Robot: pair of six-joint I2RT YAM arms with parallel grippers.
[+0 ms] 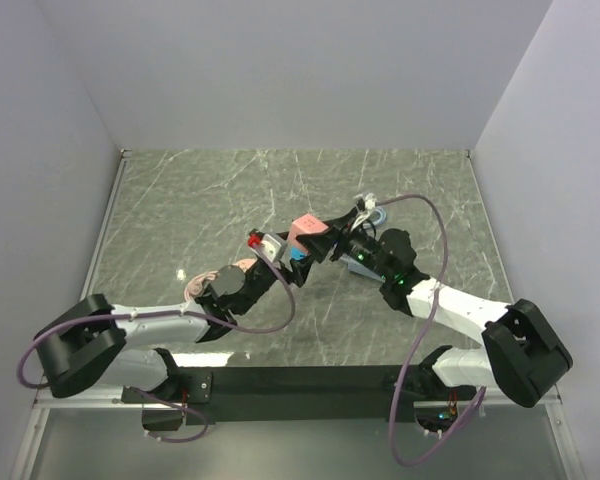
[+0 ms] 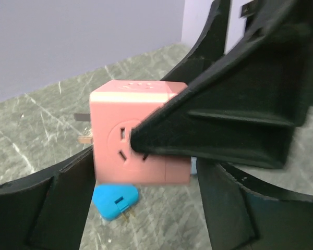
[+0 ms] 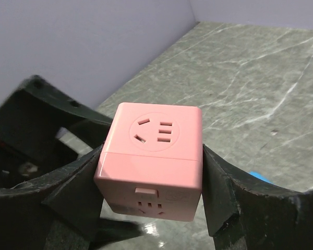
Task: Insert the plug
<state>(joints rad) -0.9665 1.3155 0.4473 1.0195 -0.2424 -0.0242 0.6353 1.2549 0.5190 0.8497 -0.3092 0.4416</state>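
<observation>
My right gripper (image 1: 318,243) is shut on the pink socket cube (image 1: 304,231) and holds it off the table; in the right wrist view the fingers (image 3: 221,187) clamp the cube (image 3: 154,156) on both sides, a socket face up. The small bright blue plug (image 2: 115,200) lies on the table just below the cube, gold prongs showing; it also shows in the top view (image 1: 298,255). My left gripper (image 2: 146,192) is open and empty, its fingers (image 2: 47,208) spread wide either side of the plug and cube. The right gripper's finger (image 2: 224,120) crosses in front of the cube (image 2: 130,166).
A coiled pink cord (image 1: 196,284) lies beside the left arm. A pale cord loop (image 1: 371,204) and a pale-blue strip (image 1: 366,270) sit under the right arm. White walls enclose the marble table (image 1: 220,190) on three sides.
</observation>
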